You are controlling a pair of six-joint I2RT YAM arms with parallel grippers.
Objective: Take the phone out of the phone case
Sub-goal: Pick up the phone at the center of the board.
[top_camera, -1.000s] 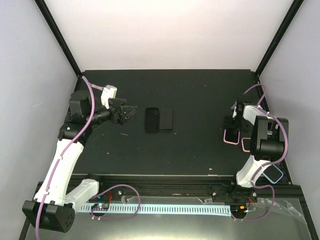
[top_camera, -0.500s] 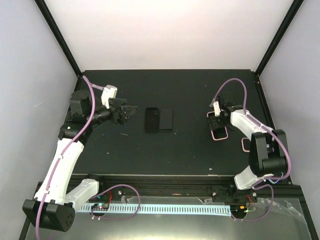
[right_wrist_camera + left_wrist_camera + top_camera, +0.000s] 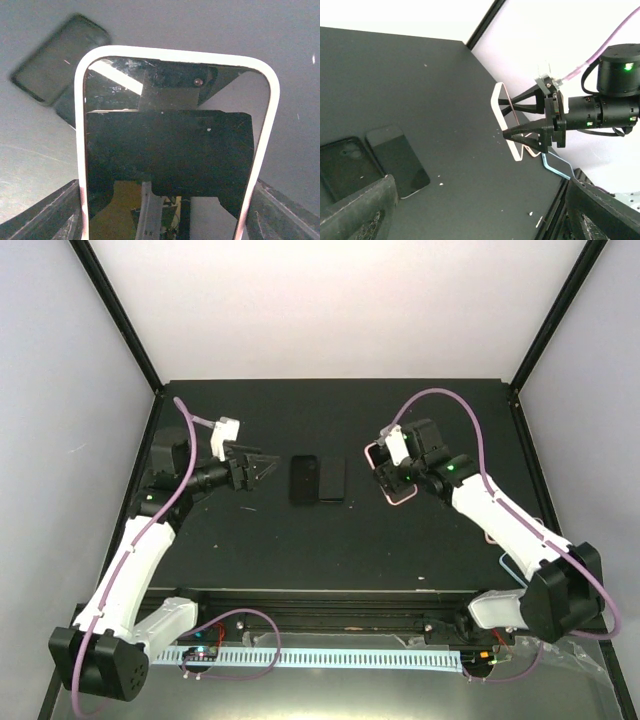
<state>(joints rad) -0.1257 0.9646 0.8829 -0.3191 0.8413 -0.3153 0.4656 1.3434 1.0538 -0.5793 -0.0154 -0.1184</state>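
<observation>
My right gripper (image 3: 392, 478) is shut on a phone in a pink-rimmed case (image 3: 388, 472) and holds it above the table, right of centre. In the right wrist view the cased phone (image 3: 170, 150) fills the frame with its dark screen facing the camera, standing between my fingers (image 3: 45, 215). In the left wrist view the cased phone (image 3: 504, 120) shows edge-on in the right gripper (image 3: 501, 117). My left gripper (image 3: 267, 466) is open and empty, hovering left of centre.
A black case (image 3: 304, 480) and a bare black phone (image 3: 333, 480) lie side by side at the table's centre. They also show in the left wrist view as the case (image 3: 345, 167) and the phone (image 3: 397, 160). An empty pink case (image 3: 492, 531) and a blue case (image 3: 522, 566) lie near the right edge.
My right arm has swung from the table's right side toward the centre, carrying the pink-cased phone. My left arm has shifted only slightly.
</observation>
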